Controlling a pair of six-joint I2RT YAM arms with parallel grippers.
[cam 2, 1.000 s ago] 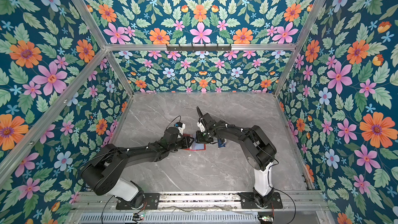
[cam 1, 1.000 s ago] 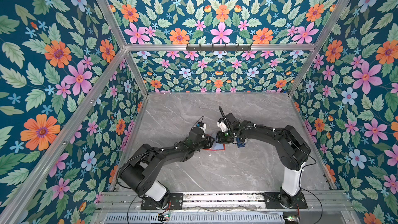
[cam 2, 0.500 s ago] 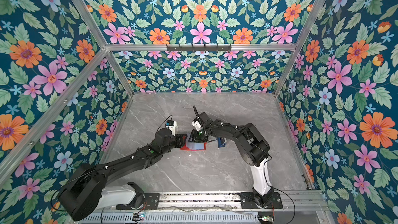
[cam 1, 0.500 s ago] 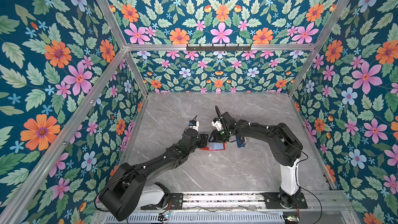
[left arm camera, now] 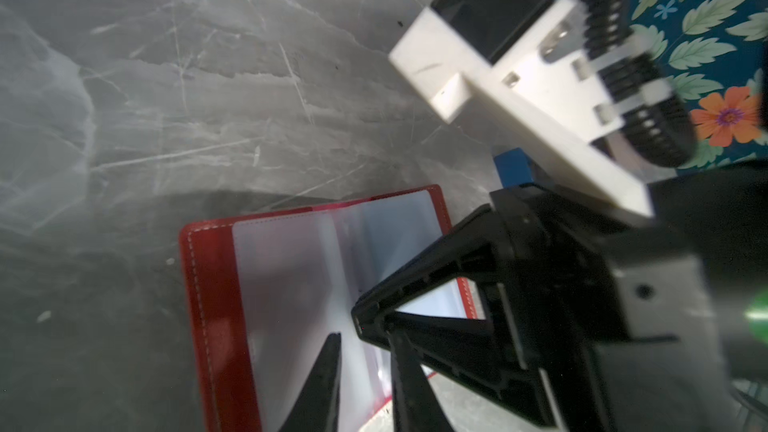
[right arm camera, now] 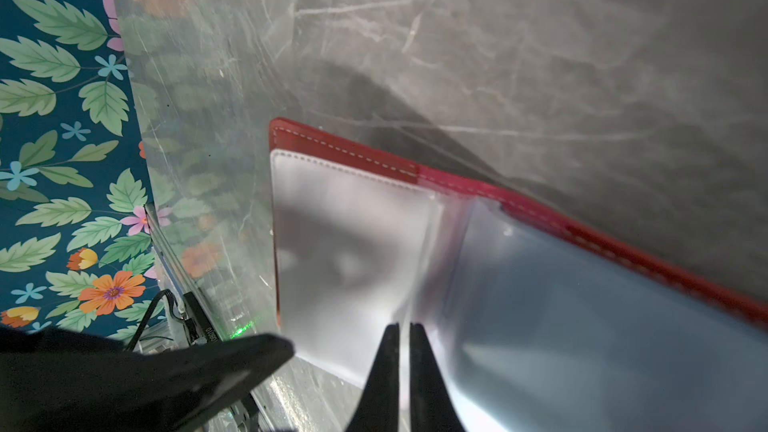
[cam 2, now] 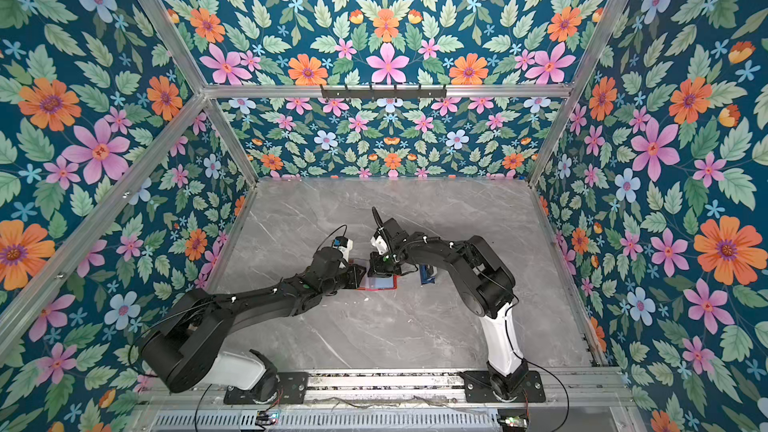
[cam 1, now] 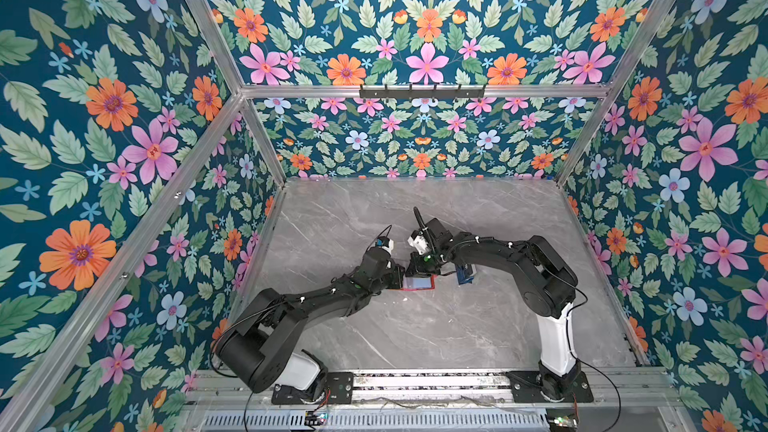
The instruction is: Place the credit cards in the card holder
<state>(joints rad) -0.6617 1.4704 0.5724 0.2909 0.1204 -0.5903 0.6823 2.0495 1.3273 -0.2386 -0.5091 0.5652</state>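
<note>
The card holder [cam 1: 420,283] lies open on the counter [cam 1: 415,326], its clear sleeves [right arm camera: 353,251] facing up, between my two arms. My right end effector [right arm camera: 404,326] is almost together at a sleeve edge; whether it pinches the sleeve, I cannot tell. My left end effector [left arm camera: 363,336] stands slightly apart above the sleeves.

Red card holder [cam 2: 383,283] lies open on bench [cam 2: 374,330]. L end effector [cam 2: 359,276] & R end effector [cam 2: 379,273] both at it. Blue tray [cam 2: 427,274] nearby.
</note>
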